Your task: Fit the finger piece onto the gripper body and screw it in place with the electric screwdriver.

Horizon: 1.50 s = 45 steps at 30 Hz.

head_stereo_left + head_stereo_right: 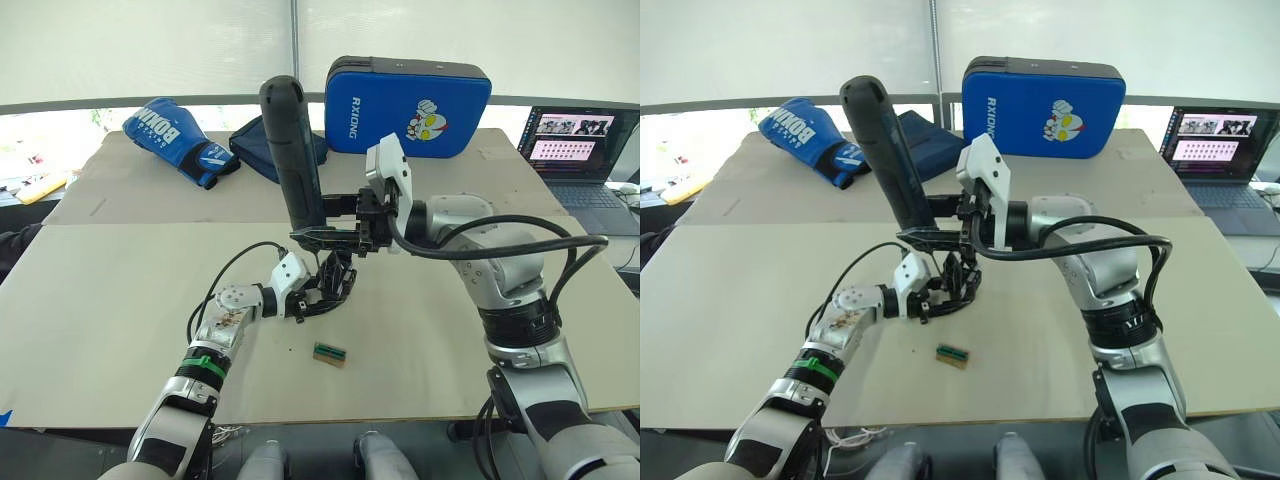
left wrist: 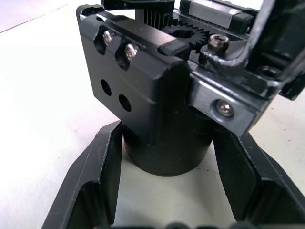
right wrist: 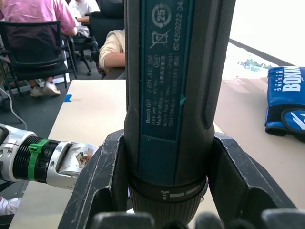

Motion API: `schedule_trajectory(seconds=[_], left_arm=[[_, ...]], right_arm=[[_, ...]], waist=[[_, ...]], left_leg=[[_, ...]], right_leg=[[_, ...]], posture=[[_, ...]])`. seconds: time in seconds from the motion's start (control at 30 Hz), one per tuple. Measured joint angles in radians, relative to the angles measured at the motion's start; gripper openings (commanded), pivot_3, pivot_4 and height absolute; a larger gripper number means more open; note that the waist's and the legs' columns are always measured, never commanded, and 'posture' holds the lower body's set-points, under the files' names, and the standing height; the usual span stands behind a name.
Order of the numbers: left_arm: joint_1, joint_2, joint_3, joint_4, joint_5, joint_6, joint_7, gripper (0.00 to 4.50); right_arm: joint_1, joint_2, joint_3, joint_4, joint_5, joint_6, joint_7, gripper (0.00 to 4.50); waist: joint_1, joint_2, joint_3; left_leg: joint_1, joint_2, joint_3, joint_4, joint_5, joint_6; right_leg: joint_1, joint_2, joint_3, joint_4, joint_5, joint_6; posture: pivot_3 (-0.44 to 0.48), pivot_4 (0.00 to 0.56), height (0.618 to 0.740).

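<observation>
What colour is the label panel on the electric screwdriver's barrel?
Teal-blue on the dark electric screwdriver, clearest in the right wrist view.

Blue boxing glove (image 1: 180,140), blue pad (image 1: 407,105), laptop (image 1: 580,150) on table (image 1: 100,300).

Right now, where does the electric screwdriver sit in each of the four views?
Left eye: electric screwdriver centre, tilted, above the gripper body.
Right eye: left of centre, same tilt.
Left wrist: cannot tell.
Right wrist: upright between the right gripper fingers.
Shared landmark: blue boxing glove.
</observation>
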Motion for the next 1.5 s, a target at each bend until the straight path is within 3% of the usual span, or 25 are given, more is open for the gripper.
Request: schedule_trajectory(seconds=[1.5], left_arm=[[0.0, -0.001, 0.0, 0.0, 0.0, 0.0, 0.002, 2.3]], right_arm=[[-0.014, 0.0, 0.008, 0.009, -0.025, -0.001, 0.004, 1.93]], waist=[[0.0, 0.0, 0.0]], left_leg=[[0.0, 0.0, 0.0, 0.0, 0.0, 0.0]], right_leg=[[0.0, 0.0, 0.0, 0.0, 0.0, 0.0]], posture=[[0.0, 0.15, 0.74]])
